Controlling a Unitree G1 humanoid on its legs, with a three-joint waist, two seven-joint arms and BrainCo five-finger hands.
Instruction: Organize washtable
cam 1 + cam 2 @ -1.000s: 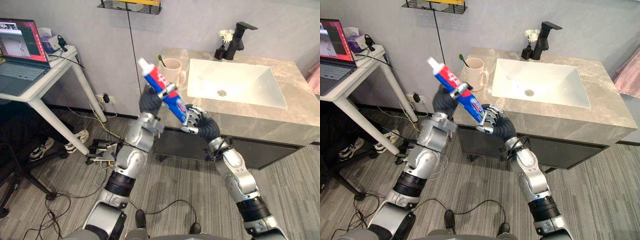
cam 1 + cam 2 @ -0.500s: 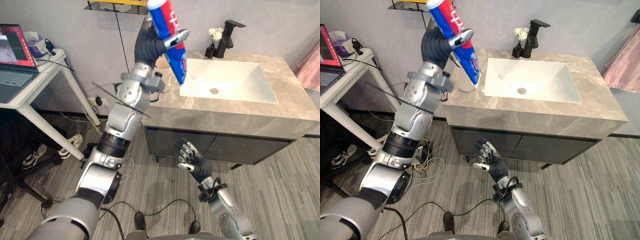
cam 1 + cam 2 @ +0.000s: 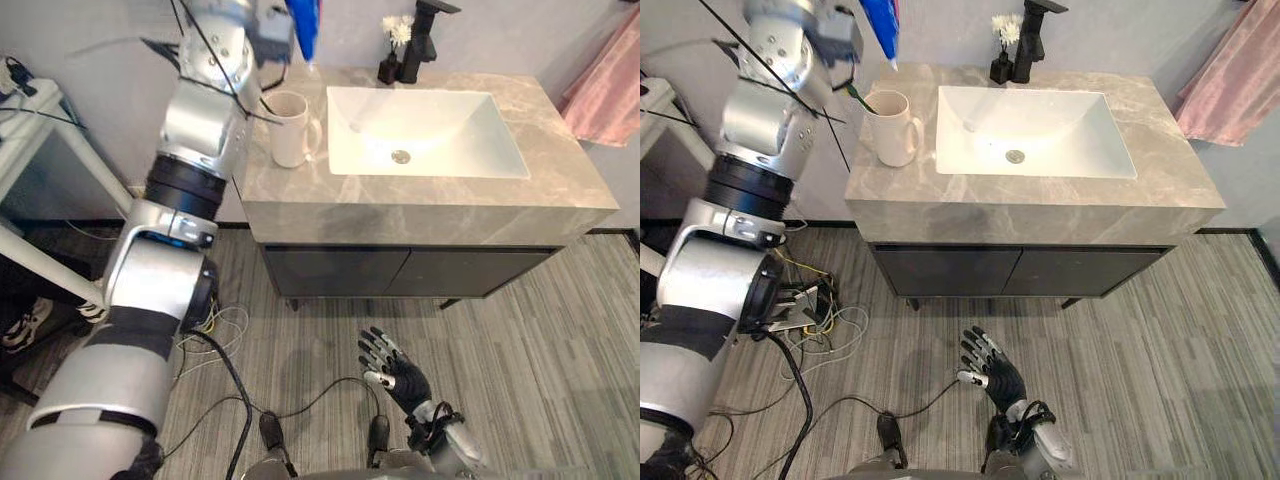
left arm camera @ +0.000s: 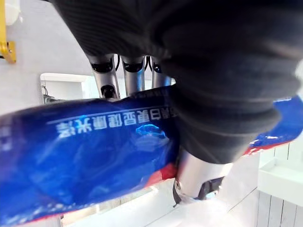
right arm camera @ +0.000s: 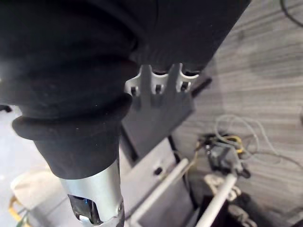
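A blue, red and white toothpaste tube point(image 4: 90, 151) lies across my left hand point(image 4: 208, 109), with the fingers point(image 4: 133, 71) and thumb curled round it. In the eye views that arm is raised high at the back left. The tube's blue lower end point(image 3: 302, 28) hangs above a cream mug point(image 3: 291, 128) with a green toothbrush in it. The mug stands on the left end of the marble washtable point(image 3: 420, 205). My right hand point(image 3: 396, 372) hangs low over the floor in front of the cabinet, open, its fingers point(image 5: 158, 81) straight and holding nothing.
A white basin point(image 3: 425, 125) takes up the middle of the counter. A black faucet point(image 3: 426, 35) and a small dark vase of white flowers point(image 3: 390, 55) stand behind it. A pink towel point(image 3: 605, 70) hangs at the right. Cables lie on the floor at left point(image 3: 215, 330).
My left arm has lifted the tube higher, above the mug by the wall. The right hand has dropped lower toward the floor. The camera has tilted down and toward the counter.
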